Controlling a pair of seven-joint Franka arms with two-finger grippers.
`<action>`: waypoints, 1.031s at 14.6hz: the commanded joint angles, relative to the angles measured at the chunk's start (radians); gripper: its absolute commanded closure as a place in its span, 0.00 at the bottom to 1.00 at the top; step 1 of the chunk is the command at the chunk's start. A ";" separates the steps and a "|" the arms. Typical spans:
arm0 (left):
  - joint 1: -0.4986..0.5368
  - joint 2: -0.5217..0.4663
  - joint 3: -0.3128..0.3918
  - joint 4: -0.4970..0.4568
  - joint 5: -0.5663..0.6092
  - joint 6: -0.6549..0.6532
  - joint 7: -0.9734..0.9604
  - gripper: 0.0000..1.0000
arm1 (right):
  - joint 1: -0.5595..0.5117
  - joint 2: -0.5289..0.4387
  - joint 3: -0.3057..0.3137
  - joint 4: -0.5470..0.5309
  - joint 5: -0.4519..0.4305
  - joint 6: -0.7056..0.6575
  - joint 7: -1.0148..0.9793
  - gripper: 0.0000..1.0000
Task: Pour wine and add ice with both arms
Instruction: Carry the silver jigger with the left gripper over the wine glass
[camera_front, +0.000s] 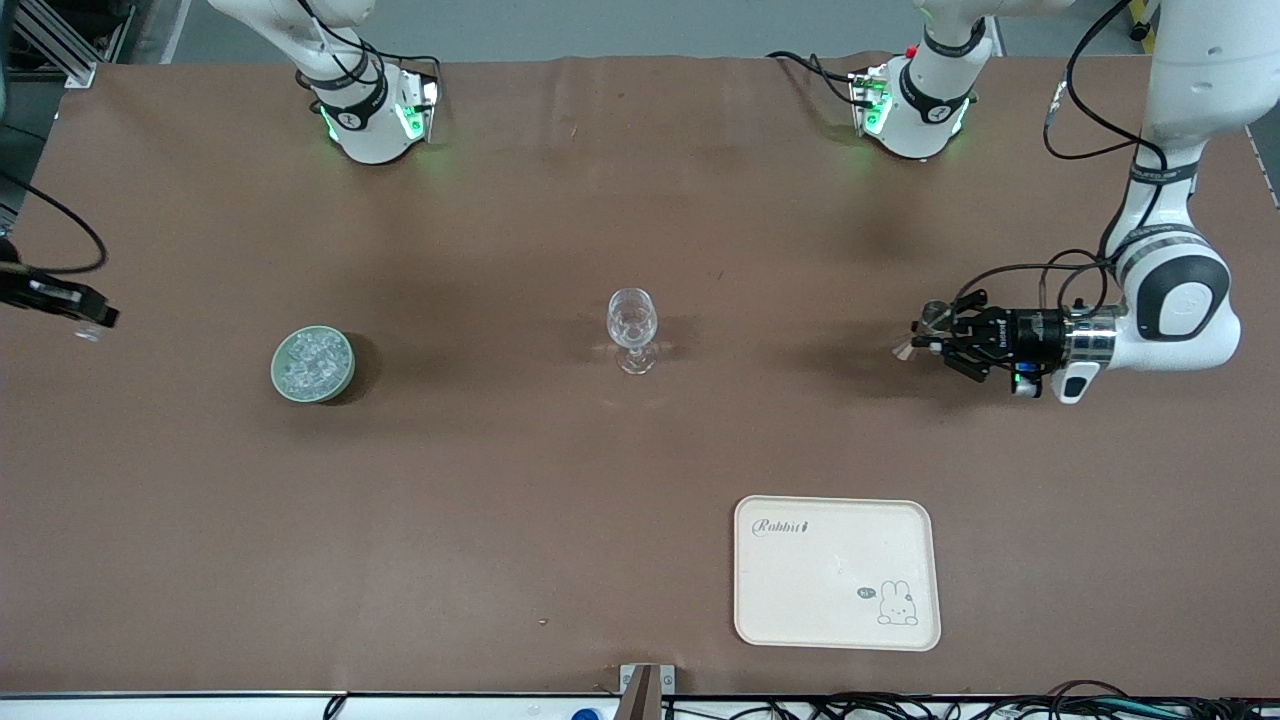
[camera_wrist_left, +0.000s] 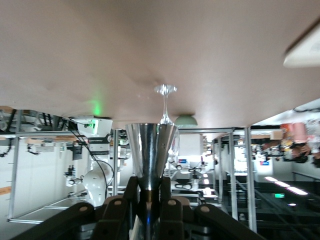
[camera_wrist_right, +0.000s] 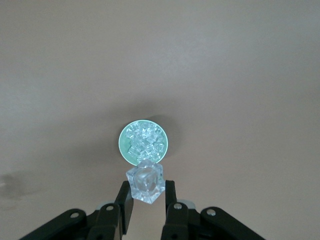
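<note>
- Ice (camera_front: 314, 362) lies heaped in a small round green bowl (camera_front: 283, 377) on the brown table (camera_front: 480, 500), toward the right arm's end; the right wrist view shows the same heap (camera_wrist_right: 145, 141) filling the bowl (camera_wrist_right: 122, 145).
- Right gripper (camera_wrist_right: 145, 197) hangs up in the air at the right arm's end of the table, its fingers (camera_wrist_right: 125, 200) clamped on a single clear ice cube (camera_wrist_right: 145, 182); in the front view it shows only at the frame's edge (camera_front: 95, 320).
- Left gripper (camera_front: 925, 340) is turned level, over the table toward the left arm's end, closed on a shiny metal measuring cup (camera_wrist_left: 151, 155) that points toward the table's middle; the cup's mouth also shows in the front view (camera_front: 915, 335).
- A clear stemmed wine glass (camera_front: 632, 325) stands upright at the table's middle, between the bowl and the left gripper, well apart from both; it appears in the left wrist view too (camera_wrist_left: 165, 102).
- A cream tray (camera_front: 838, 572) printed with a rabbit lies nearer to the front camera than the glass, toward the left arm's end.
</note>
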 joint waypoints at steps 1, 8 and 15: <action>0.010 -0.045 -0.109 -0.026 -0.005 0.036 -0.019 1.00 | -0.026 -0.074 0.012 -0.002 0.011 -0.026 -0.023 1.00; 0.005 -0.058 -0.450 -0.012 -0.117 0.353 -0.161 1.00 | 0.083 -0.101 -0.082 -0.004 0.029 -0.011 -0.032 0.99; -0.030 -0.025 -0.662 0.049 -0.099 0.724 -0.316 1.00 | 0.076 -0.101 -0.066 -0.001 0.029 -0.013 -0.027 0.99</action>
